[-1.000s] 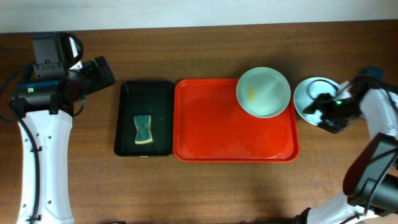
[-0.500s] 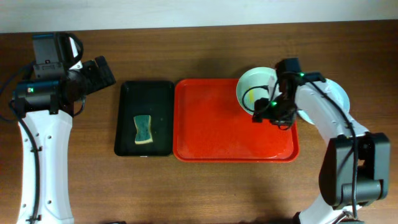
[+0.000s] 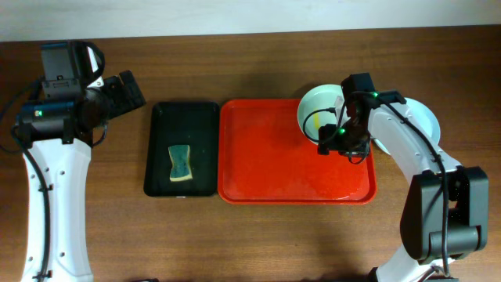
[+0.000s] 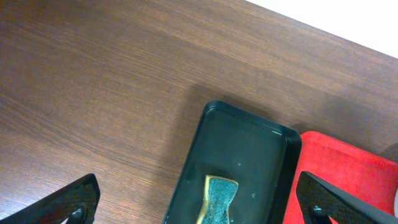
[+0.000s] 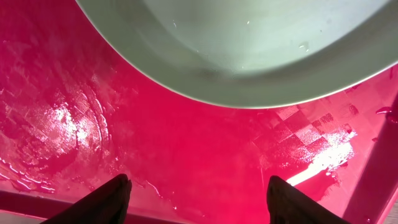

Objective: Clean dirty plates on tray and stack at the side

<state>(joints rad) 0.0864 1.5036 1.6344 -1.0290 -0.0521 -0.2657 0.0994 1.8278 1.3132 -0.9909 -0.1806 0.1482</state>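
Observation:
A pale mint dirty plate (image 3: pixel 319 108) with a yellow smear (image 3: pixel 314 121) lies in the far right corner of the red tray (image 3: pixel 274 157). My right arm covers part of it. My right gripper (image 3: pixel 337 141) hovers over the plate's near rim. In the right wrist view the right gripper (image 5: pixel 202 202) is open over wet red tray (image 5: pixel 186 137), and the plate (image 5: pixel 249 43) fills the top. Another pale plate (image 3: pixel 423 117) rests on the table right of the tray. My left gripper (image 3: pixel 131 91) is open at the far left, holding nothing.
A black tray (image 3: pixel 160 149) left of the red tray holds a green-and-yellow sponge (image 3: pixel 181 163). In the left wrist view the sponge (image 4: pixel 217 199) lies between and below the left gripper's (image 4: pixel 199 208) spread fingers. Brown wooden table (image 3: pixel 258 235) surrounds both trays.
My right arm swung left from the plate on the table to the mint plate on the red tray, and its jaws widened a little. The left arm stayed still.

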